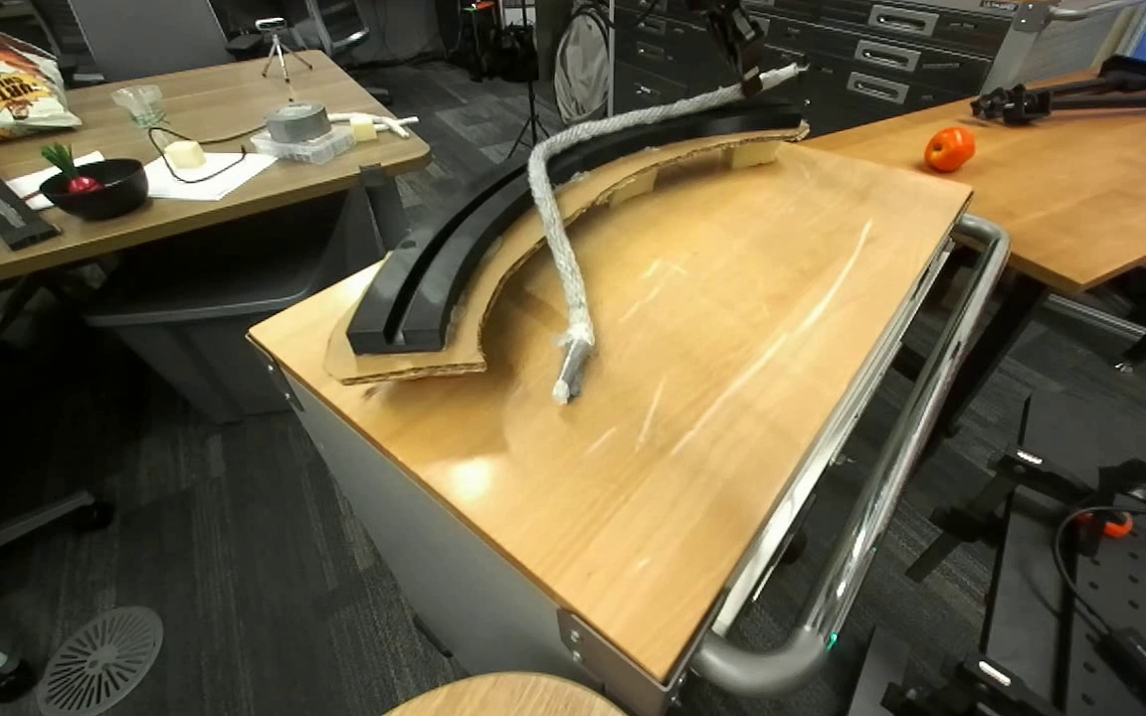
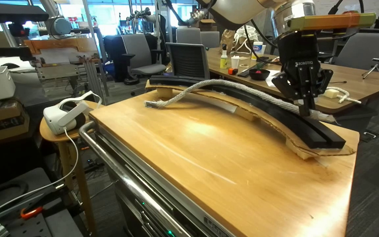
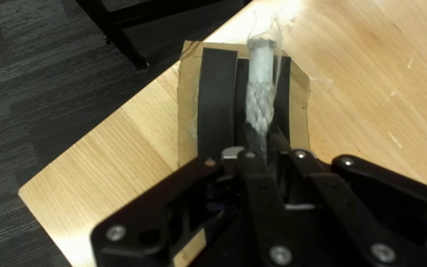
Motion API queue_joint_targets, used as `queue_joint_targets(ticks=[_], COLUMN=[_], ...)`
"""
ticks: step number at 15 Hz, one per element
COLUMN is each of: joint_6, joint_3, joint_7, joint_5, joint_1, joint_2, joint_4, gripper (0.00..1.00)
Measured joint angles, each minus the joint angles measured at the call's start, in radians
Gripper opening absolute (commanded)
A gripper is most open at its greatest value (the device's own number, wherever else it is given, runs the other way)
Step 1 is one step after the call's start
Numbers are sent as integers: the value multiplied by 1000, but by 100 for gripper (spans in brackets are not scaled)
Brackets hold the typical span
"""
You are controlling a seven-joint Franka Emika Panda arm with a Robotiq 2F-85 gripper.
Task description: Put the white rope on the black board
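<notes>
Clamping the white rope (image 1: 541,179) near one end, my pincer (image 3: 263,137) held it over the black board (image 1: 481,239). I judged it best to line up with the groove (image 3: 242,100) before lowering; the other end (image 1: 575,363) lay on the tabletop (image 1: 722,298).

This is a lab: a robot arm (image 2: 237,11) hangs above the surface (image 2: 242,171), a white headset (image 2: 55,120) sits near its corner, and in an exterior view a bank of dark drawers (image 1: 832,62) stands beyond. The chairs (image 2: 136,49) and grey carpet (image 1: 235,557) (more office than workshop, those two) give it an office side as well.
</notes>
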Motion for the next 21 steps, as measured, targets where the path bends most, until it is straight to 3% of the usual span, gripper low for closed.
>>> queue_joint_targets(ticks=[8,13,18,21], joint_6=[-47,31,168,166], joint_3=[0,22,52,48], joint_7=[-47,-109,-283,-291], joint_5=[52,83,85,86], joint_1=[-16,-23,-35,-35], joint_2=[52,-1,-221,-243], joint_4=[85,86,-90,-111], gripper=[97,100,100,100])
